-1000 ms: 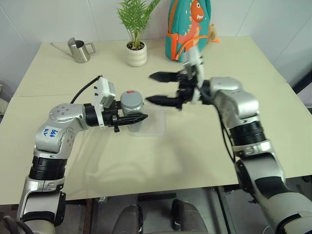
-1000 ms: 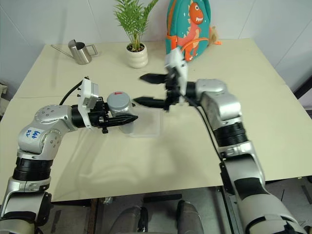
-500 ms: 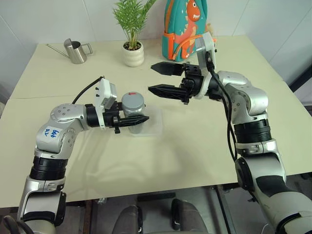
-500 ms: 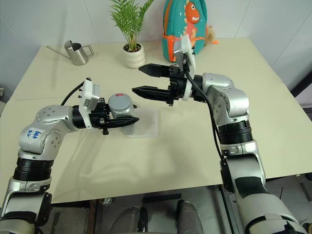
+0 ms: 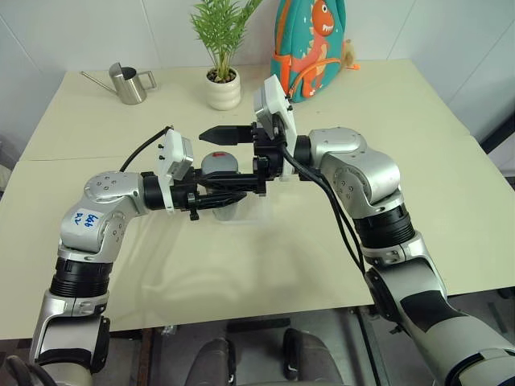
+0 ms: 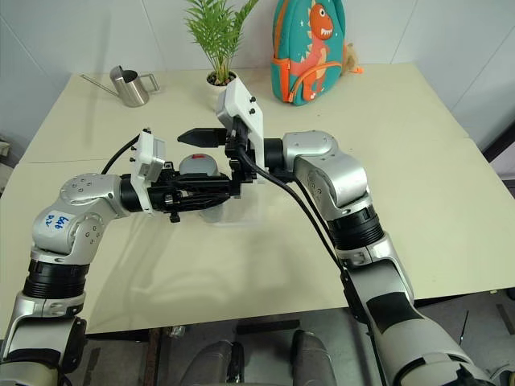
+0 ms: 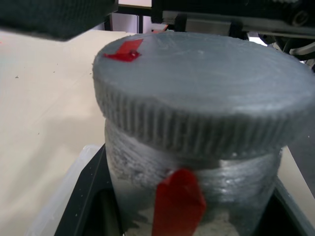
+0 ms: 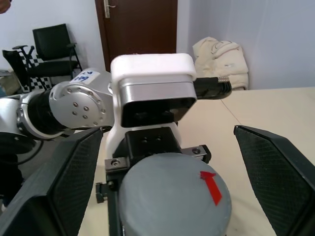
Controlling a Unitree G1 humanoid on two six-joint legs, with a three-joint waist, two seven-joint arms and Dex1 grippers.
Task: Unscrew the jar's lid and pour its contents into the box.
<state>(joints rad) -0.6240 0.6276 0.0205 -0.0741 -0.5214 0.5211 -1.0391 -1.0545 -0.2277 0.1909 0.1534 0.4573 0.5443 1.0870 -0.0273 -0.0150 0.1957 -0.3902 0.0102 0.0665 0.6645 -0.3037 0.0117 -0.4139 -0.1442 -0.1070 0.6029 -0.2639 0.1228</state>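
- At the far left of the counter (image 5: pixel 96 112) stood a steel watering can (image 5: pixel 129 84), well away from the work, with a potted plant (image 5: pixel 223 87) to its right at the back.
- The left claw (image 5: pixel 229 195) was clamped shut around the body of the jar (image 7: pixel 192 196), gripping it from the side just under the cap and holding it upright above the near edge of the box (image 5: pixel 256 211).
- The lid (image 5: pixel 219 161), grey with a small red mark on top, sat fully on the jar; from the left wrist its ribbed edge looked snug on the threads, so I judged nothing had been unscrewed yet.
- The contents could not be seen, the jar being closed, and the clear box looked empty.
- The right claw (image 5: pixel 233 158) reached in from the right with its fingers (image 8: pixel 275 172) spread wide apart, one on either side of the lid and not touching it.
- Further right at the back stood a teal dinosaur backpack (image 5: pixel 310 44), clear of the arms.
- As I read it, the jar was picked up and steadied, and that was all that was done. Left to do: close on the lid, twist it off, set it aside, then tip the jar over the box.
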